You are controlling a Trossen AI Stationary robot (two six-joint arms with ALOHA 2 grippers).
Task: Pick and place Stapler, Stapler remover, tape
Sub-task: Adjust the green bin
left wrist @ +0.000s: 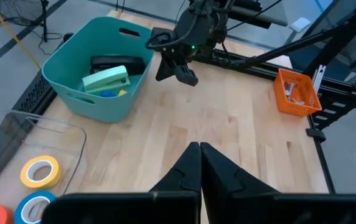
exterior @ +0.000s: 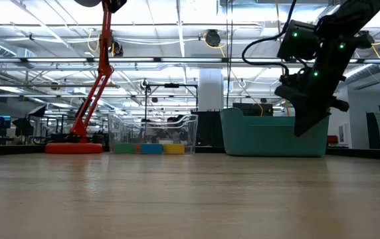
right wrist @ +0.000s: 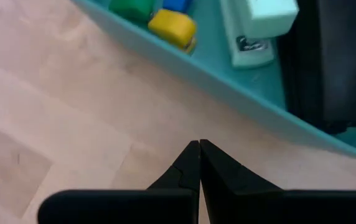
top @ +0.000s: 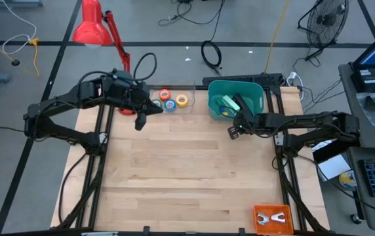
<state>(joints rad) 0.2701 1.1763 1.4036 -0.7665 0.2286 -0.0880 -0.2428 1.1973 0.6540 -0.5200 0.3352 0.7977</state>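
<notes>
High view, progress: black stapler (top: 240, 103) already in teal bin (top: 215, 113); tape rolls (top: 173, 100) still in clear tray (top: 191, 109) on table (top: 187, 164); left hand (top: 139, 124) and right hand (top: 233, 132) closed, empty.

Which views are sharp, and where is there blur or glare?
High view: evenly lit, sharp, the pale wooden table without glare. Low view: the near tabletop is blurred, and the bright ceiling lights glare. Right wrist view: the teal plastic bin and its contents are soft, very close. Left wrist view: mostly sharp.
</notes>
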